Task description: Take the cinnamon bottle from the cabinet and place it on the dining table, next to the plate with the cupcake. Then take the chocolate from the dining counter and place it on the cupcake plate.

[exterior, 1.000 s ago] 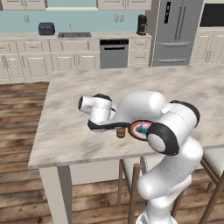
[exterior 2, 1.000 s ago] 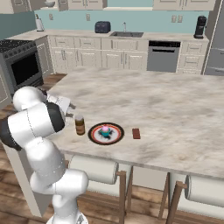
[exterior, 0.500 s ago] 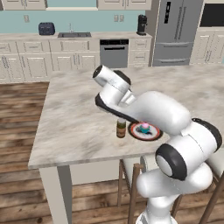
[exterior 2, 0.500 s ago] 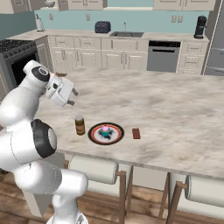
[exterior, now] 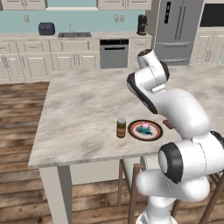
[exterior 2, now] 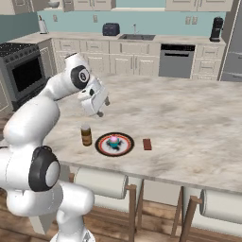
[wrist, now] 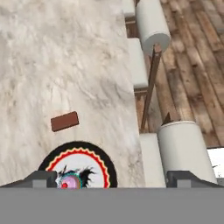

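Swinging up and right since the earlier frame, the arm holds its gripper (exterior 2: 104,108) spread wide and empty above the dining table (exterior 2: 198,123). Plate (exterior 2: 114,144), cupcake (exterior 2: 113,141) and cinnamon bottle (exterior 2: 86,134) stand together; the hand view shows the chocolate (wrist: 64,121) beyond the plate.

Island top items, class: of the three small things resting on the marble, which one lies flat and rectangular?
The small dark brown chocolate bar. It lies flat on the marble beside the red-rimmed round plate, whereas the brown cylindrical cinnamon jar stands upright on the plate's other side.
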Available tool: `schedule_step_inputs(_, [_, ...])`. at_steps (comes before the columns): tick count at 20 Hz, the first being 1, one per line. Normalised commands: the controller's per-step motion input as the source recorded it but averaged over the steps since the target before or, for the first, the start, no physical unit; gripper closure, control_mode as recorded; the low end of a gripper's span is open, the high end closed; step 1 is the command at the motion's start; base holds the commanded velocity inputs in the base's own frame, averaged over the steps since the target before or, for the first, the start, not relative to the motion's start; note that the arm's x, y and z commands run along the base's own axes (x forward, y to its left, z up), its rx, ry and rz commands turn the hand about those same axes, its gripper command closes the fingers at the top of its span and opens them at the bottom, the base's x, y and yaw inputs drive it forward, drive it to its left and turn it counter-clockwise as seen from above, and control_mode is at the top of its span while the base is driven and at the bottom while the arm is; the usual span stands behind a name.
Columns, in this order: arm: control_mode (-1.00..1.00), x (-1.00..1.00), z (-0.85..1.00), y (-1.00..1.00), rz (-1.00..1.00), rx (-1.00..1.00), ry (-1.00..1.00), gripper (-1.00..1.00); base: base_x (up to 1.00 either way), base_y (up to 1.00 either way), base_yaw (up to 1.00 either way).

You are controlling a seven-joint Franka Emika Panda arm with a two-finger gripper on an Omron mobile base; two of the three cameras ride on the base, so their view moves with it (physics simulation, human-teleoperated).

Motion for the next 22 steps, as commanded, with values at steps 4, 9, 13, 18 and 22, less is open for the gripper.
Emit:
schedule_step_inputs(4, [-1.0, 0.46, 0.0, -0.76, -0.37, 0.23, 0.0, -1.0, 0.0, 0.0, 0.0])
schedule_step_inputs(9, [-1.0, 0.67, -0.04, -0.53, -0.52, 0.18, 0.0, -1.0, 0.0, 0.0, 0.0])
schedule_step_inputs(13, [-1.0, 0.32, -0.51, -0.26, -0.7, 0.07, -0.05, -1.0, 0.0, 0.0, 0.0])
schedule_step_inputs(18, [-1.0, 0.13, -0.63, -0.05, -0.66, 0.0, -0.11, -1.0, 0.0, 0.0, 0.0])
schedule_step_inputs(22, [-1.0, 0.0, -0.77, -0.06, -0.44, 0.0, -0.08, -1.0, 0.0, 0.0, 0.0])
